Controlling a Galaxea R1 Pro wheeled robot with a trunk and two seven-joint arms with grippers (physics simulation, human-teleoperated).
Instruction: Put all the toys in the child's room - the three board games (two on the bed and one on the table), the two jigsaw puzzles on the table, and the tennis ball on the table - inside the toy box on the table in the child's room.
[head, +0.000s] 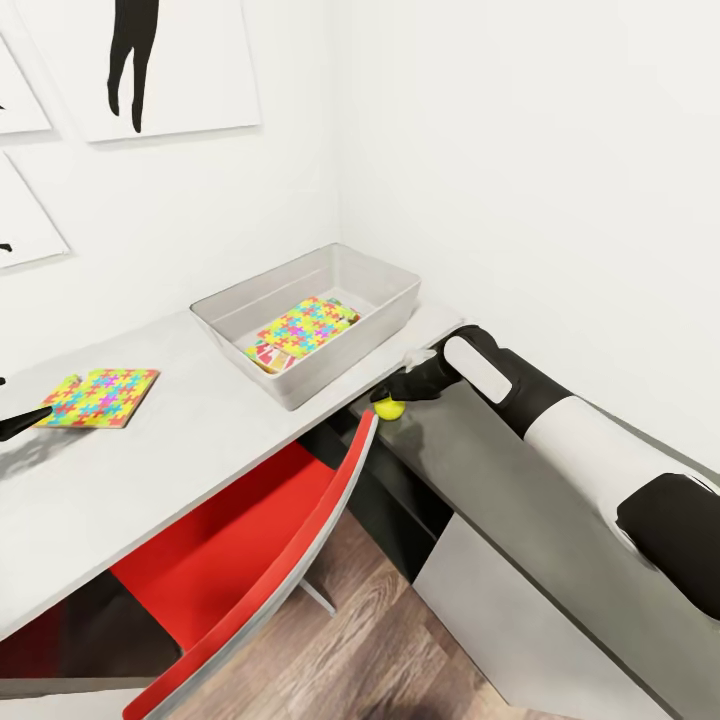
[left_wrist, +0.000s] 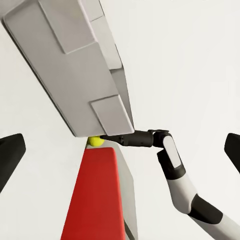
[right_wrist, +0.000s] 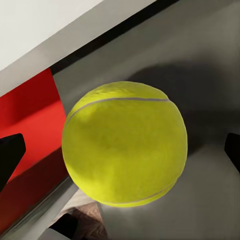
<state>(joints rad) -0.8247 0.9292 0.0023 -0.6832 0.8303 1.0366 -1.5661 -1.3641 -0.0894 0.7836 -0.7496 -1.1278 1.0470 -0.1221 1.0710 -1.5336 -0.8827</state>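
Tennis ball (head: 389, 407) sits on dark lower cabinet top (head: 520, 480), right at its edge, beside red chair (head: 270, 560). Right gripper (head: 400, 392) around it w/ fingers spread wide, tips (right_wrist: 10, 155) either side, not squeezing yet. Could roll off edge & drop to floor if bumped. Toy box (head: 290, 385) near, on pale table (head: 150, 450), already has one jigsaw puzzle (head: 305, 327) inside; other puzzle (head: 98, 397) left out. Left gripper (left_wrist: 120, 150) wide too, holds nothing.
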